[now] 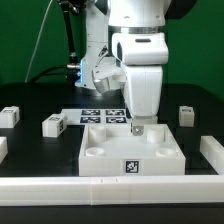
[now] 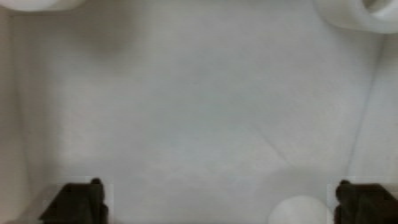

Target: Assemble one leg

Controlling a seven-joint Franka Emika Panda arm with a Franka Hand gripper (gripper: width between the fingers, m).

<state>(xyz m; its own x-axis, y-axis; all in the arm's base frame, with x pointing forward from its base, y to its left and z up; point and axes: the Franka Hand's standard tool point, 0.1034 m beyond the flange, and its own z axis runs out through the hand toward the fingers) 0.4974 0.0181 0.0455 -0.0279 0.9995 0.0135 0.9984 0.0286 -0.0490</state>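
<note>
Small white legs lie on the black table: one point(image 1: 52, 124) and another point(image 1: 8, 116) at the exterior view's left, and one point(image 1: 185, 115) at its right. My gripper point(image 1: 137, 128) hangs over the far inner part of the large white square tray-like piece point(image 1: 100, 157), apart from every leg. In the wrist view my gripper point(image 2: 221, 201) is open and empty, with its dark fingertips point(image 2: 75, 201) wide apart. Only the tray piece's white surface point(image 2: 178, 110) shows between them. A round socket point(image 2: 363, 14) shows at one corner. No leg shows in the wrist view.
The marker board point(image 1: 98, 113) lies behind the tray piece. A long white bar point(image 1: 110, 186) runs along the table's front. White pieces lie at the exterior view's right edge point(image 1: 212, 152) and left edge point(image 1: 2, 150). A green wall stands behind.
</note>
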